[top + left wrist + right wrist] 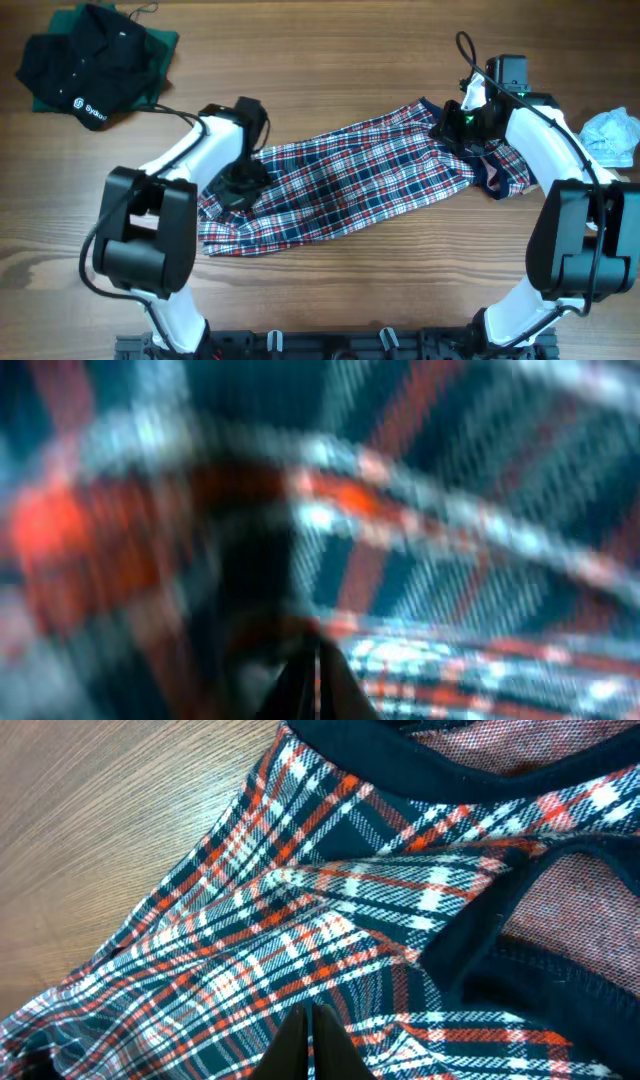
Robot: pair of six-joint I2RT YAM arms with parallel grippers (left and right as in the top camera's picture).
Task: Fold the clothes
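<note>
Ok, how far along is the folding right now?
Nothing looks folded yet. The plaid cloth lies stretched out across the table. In hand: the left end effector is down on its left end and the right end effector on its waistband end, both shut. Left: folding it, plus the black shirt and light blue cloth, both crumpled.

**A robotics lab bench**

From what my cameras give me, I am working at a lab station. The left arm [150,225] and the right arm [580,235], both white and black, rise from a black mounting rail [330,345] at the near edge of a wood-grain tabletop [330,60]. A loose black cable [465,45] loops above the right one. A plaid cloth [350,175] lies mid-table, a dark garment [95,65] with a white logo on a green garment [160,45] in a far corner, and a pale blue cloth [612,135] at the right edge. The room itself is out of view.
</note>
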